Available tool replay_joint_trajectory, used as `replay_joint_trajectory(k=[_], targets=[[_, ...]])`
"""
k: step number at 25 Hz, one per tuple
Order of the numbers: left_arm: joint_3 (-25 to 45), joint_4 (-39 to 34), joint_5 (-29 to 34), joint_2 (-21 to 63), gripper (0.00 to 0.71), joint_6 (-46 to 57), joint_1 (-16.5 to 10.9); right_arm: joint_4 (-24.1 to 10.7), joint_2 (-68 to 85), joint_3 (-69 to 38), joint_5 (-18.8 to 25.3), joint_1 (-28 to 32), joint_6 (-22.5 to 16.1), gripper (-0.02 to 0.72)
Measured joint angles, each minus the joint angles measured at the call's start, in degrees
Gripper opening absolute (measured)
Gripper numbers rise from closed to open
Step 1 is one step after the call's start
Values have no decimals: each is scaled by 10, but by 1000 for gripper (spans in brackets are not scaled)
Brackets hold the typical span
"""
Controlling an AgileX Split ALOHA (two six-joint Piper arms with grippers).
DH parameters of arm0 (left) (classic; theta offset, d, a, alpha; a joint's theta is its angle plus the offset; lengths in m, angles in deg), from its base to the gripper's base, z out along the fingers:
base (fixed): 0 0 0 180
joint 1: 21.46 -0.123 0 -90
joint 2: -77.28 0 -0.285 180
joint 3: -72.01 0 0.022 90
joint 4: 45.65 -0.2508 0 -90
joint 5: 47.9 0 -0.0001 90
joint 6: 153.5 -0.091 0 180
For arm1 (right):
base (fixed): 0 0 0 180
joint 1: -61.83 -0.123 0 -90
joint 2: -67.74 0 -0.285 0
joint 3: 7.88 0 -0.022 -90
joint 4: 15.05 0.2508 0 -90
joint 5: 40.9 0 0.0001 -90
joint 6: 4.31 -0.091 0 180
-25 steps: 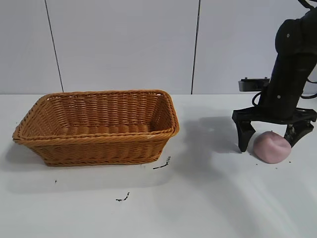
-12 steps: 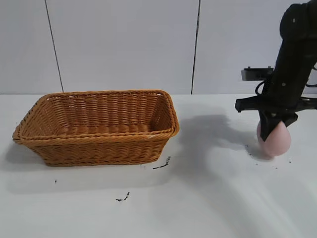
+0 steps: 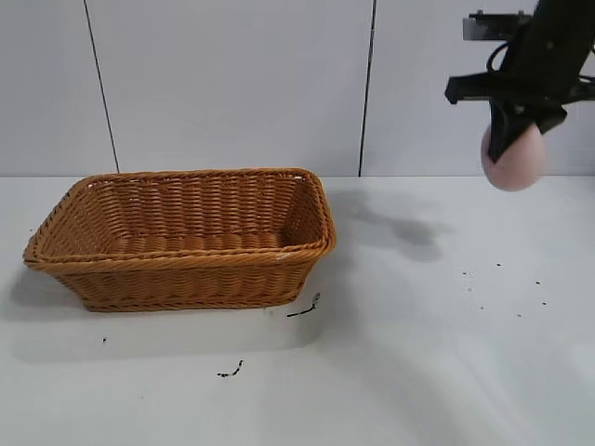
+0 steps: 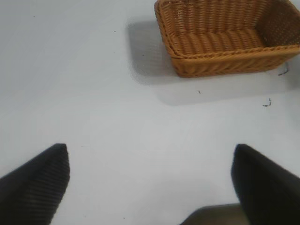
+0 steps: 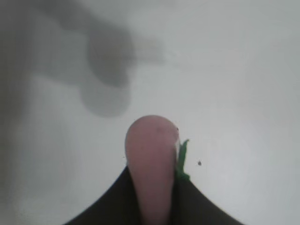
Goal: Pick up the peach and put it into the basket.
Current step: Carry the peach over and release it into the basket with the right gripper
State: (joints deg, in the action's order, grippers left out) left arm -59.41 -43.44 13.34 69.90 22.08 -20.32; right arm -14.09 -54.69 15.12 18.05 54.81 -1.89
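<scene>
One end effector of mine is doing the work: my right end effector (image 3: 514, 139), high in the upper right of the exterior frame, is clenched on the peach (image 3: 512, 158), which hangs below it squeezed into a tall, narrow shape. In my right wrist view the peach (image 5: 152, 164) stands up between my two dark fingers (image 5: 115, 199), pinched from both sides, with a small green scrap against one flank. The fruit is well clear of the tabletop (image 3: 418, 353); its soft shadow lies on the white surface below and somewhat toward the centre of the exterior frame. A few dark specks dot the tabletop at lower right. The basket (image 3: 181, 237) sits well apart, at centre left of that frame, open side up, and I see nothing inside it. My left end effector (image 4: 150, 178) is idle with its fingers spread wide, looking over bare tabletop toward the basket (image 4: 225, 37) in the upper right of its own view. I judge the pickup to be done and the carry to be the step in hand. The next move calls for travelling across toward the left of the exterior frame, keeping the peach above the braided rim (image 3: 311, 190), stopping over the middle of the basket, lowering a little, and only then releasing. The grip looks tight enough, though the fruit deforms readily, so I would avoid squeezing harder.
</scene>
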Motion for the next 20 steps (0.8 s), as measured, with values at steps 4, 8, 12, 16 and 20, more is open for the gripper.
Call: replay_joint_trajectory(k=[4,8,12,16,20], targets=[[0,0,0,0,692,0,0,0,-14,79,15,-40,0,37],[0,0,0,0,692,0,0,0,-54,155,34,-98,-1,37],[0,0,0,0,692,0,0,0,-96,220,40,-170,-1,37],[0,0,0,0,692,0,0,2,-129,248,25,-239,-1,37],[0,0,0,0,692,0,0,2,-174,249,-14,-290,-1,37]])
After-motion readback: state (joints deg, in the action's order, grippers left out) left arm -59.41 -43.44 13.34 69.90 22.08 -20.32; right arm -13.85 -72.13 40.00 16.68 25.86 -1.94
